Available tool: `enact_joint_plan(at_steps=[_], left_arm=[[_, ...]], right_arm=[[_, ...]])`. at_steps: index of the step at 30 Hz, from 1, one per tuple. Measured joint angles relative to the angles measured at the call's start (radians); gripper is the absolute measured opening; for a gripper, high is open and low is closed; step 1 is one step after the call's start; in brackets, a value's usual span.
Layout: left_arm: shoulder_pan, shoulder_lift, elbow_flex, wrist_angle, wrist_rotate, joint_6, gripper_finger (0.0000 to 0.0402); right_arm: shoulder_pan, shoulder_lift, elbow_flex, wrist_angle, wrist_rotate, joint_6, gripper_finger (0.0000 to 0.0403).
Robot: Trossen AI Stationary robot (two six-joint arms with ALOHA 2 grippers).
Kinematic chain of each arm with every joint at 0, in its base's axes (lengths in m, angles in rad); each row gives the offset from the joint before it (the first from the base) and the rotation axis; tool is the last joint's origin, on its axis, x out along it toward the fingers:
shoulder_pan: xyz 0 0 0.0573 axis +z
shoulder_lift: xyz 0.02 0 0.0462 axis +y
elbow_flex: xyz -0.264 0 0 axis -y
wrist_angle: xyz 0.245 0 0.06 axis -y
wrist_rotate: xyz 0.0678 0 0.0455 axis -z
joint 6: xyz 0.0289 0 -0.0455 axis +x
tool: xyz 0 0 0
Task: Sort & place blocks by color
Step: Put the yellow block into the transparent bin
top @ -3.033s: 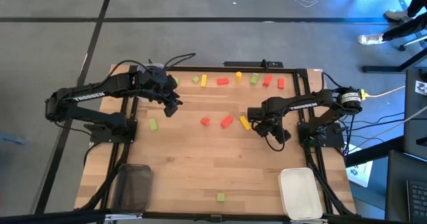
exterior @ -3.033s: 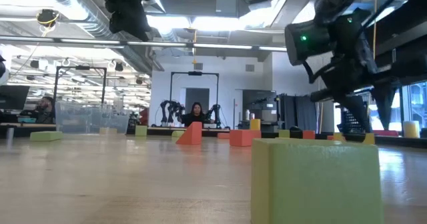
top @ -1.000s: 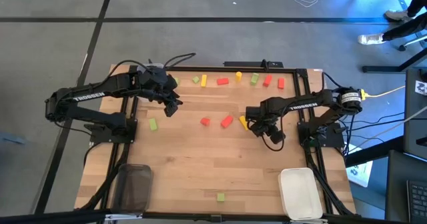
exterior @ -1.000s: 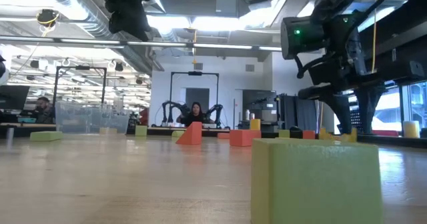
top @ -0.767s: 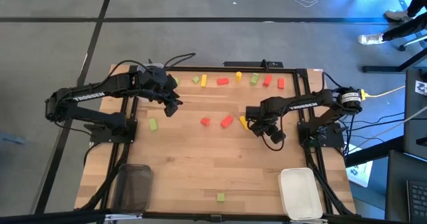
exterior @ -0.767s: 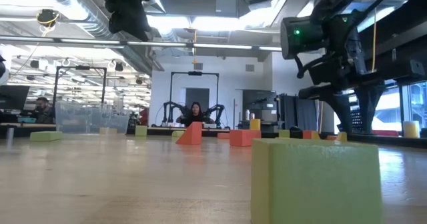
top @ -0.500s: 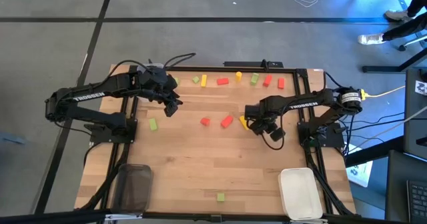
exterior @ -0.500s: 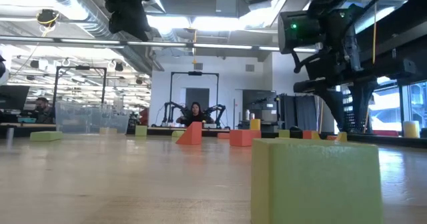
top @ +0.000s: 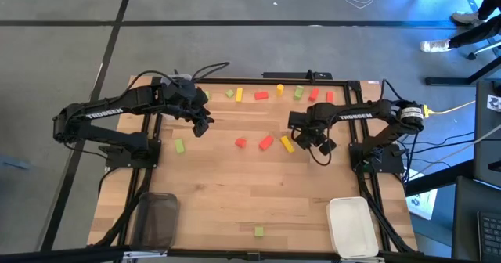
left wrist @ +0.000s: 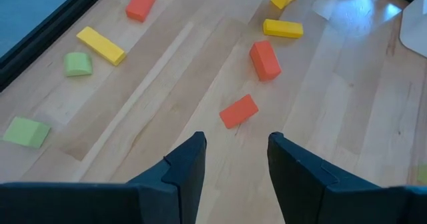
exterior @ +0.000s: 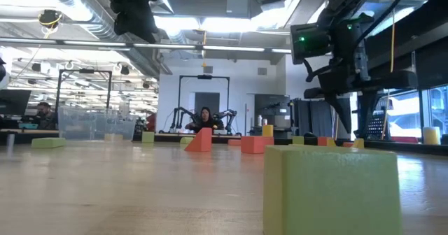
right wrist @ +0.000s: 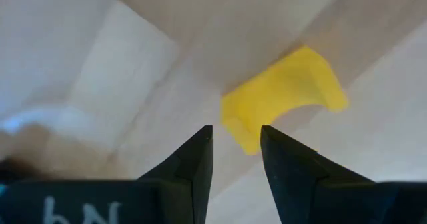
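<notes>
Red, yellow and light green blocks lie scattered on the wooden table (top: 235,185). A yellow block (top: 286,144) (right wrist: 280,94) rests flat near the table's middle, beside two red blocks (top: 266,142) (top: 241,143). My right gripper (top: 301,135) (right wrist: 237,141) hangs over the table pointing down, open, with the yellow block's end showing just past its fingertips. My left gripper (top: 202,124) (left wrist: 237,151) stays raised over the far left part, open and empty, slanting down toward a red block (left wrist: 238,111).
A row of blocks lines the far edge, among them a red one (top: 261,95) and a green one (top: 298,93). Single green blocks lie at the left (top: 179,145) and near the front (top: 258,231). A dark tray (top: 156,216) and a white tray (top: 350,225) stand at the near corners.
My right gripper has moved toward the table's far edge, rising slightly and rolling at the wrist, with its finger gap unchanged. The yellow block, half hidden under the arm before, now shows in full and has not shifted.
</notes>
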Motion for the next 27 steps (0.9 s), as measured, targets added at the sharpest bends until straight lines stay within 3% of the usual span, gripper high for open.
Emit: enact_joint_plan(at_steps=[4,27], left_arm=[[0.0,0.0,0.0,0.0,-0.003,0.002,0.015],[0.0,0.0,0.0,0.0,-0.024,0.005,0.015]], right_arm=[[-0.001,0.0,0.0,-0.019,-0.081,-0.052,0.0126],[-0.019,-0.001,-0.038,0.062,-0.076,-0.103,0.0127]])
